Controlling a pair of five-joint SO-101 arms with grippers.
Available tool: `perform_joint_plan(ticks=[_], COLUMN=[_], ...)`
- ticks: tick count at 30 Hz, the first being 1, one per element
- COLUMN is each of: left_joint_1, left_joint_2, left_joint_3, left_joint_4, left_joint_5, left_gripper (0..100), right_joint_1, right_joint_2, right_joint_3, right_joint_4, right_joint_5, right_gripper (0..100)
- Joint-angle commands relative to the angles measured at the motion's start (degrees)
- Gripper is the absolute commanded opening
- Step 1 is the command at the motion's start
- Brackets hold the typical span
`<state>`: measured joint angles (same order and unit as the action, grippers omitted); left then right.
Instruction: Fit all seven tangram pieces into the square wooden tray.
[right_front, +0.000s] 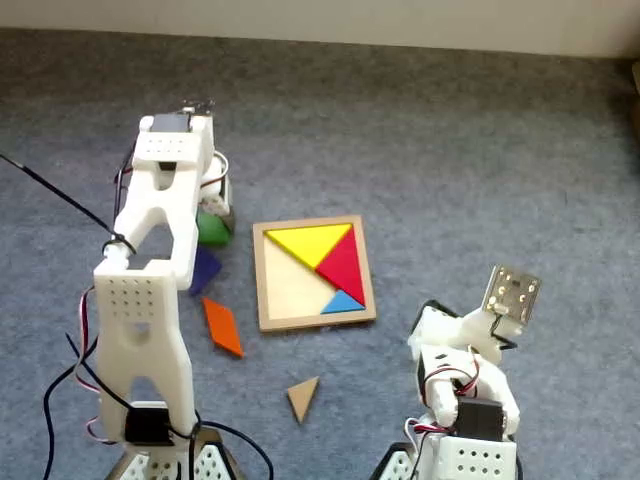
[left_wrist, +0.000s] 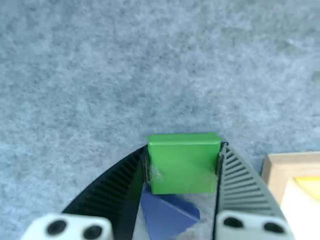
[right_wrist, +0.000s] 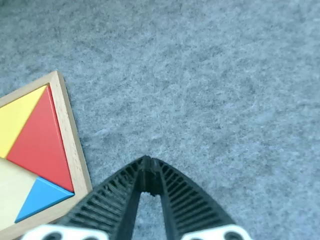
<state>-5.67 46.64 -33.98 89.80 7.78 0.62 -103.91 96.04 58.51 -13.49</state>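
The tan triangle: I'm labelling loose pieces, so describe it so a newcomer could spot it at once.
Start at the square wooden tray in the middle of the grey carpet. Below it in the high view, the tan triangle lies alone on the carpet. It is the only plain wood-coloured loose piece; its nearest neighbour, the orange parallelogram, is bright and four-sided.

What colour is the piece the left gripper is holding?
Green: the green piece sits in the left gripper, clearest in the left wrist view.
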Motion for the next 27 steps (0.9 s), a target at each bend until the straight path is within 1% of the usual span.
perform_joint_plan(ticks=[1, 8, 19, 22, 27], left_joint_1=[3.4, 9.4, 21.8, 24.5, 26.8], left_joint_2=[-6.2, -13.4, -20.2, -21.4, -22.2], left_joint_3=[-4.4, -4.4, 9.4, 13.1, 20.7], left_joint_4=[4.7, 10.4, 10.3, 9.3, 3.2], left_joint_5=[-0.1, 0.0, 0.2, 0.2, 0.2], left_gripper=[16, 16, 16, 16, 16], right_joint_1=[0.6, 0.6, 0.6, 0.6, 0.6], right_joint_2=[-0.1, -0.1, -0.2, -0.3, -0.4], right_joint_3=[5.7, 5.7, 5.7, 5.7, 5.7], right_joint_4=[-1.1, -1.1, -1.1, -1.1, -1.1], right_joint_5=[0.5, 0.5, 0.5, 0.5, 0.5], right_gripper=[0.5, 0.5, 0.5, 0.5, 0.5])
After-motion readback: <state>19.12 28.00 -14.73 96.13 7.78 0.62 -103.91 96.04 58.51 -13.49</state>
